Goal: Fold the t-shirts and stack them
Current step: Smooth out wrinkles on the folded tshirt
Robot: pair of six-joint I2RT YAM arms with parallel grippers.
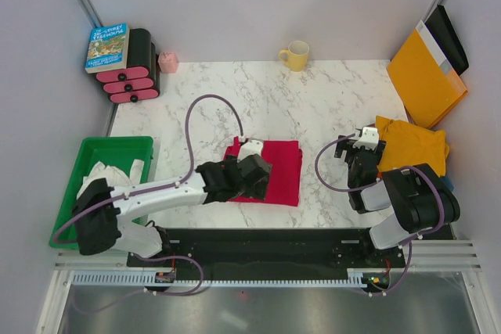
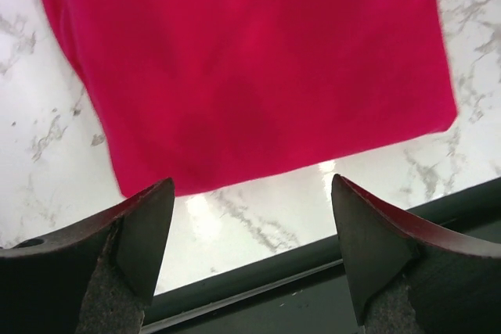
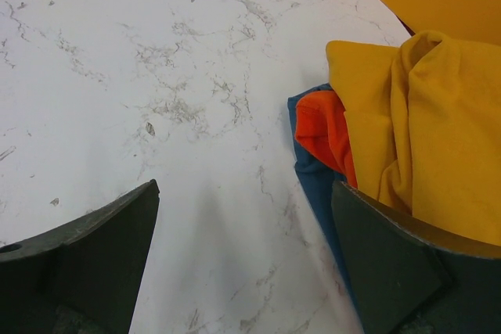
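Note:
A crimson red t-shirt (image 1: pixel 283 168) lies folded flat at the table's middle front. It fills the top of the left wrist view (image 2: pixel 250 68). My left gripper (image 1: pixel 252 177) hovers over the shirt's left part, open and empty (image 2: pixel 250 232), with its fingertips above bare marble by the shirt's near edge. At the right lies a heap with a mustard-yellow t-shirt (image 1: pixel 412 145) on top. In the right wrist view the yellow shirt (image 3: pixel 438 123) covers an orange-red one (image 3: pixel 321 127) and a blue one (image 3: pixel 311 181). My right gripper (image 1: pixel 360 150) is open and empty (image 3: pixel 246 224), just left of the heap.
A green bin (image 1: pixel 117 149) at the left holds white cloth (image 1: pixel 109 174). An orange-yellow envelope (image 1: pixel 423 76) leans at the back right. A yellow mug (image 1: pixel 296 55), a pink-and-black organiser (image 1: pixel 133 76) with a book (image 1: pixel 107 47) and a small pink object (image 1: pixel 168 62) stand along the back.

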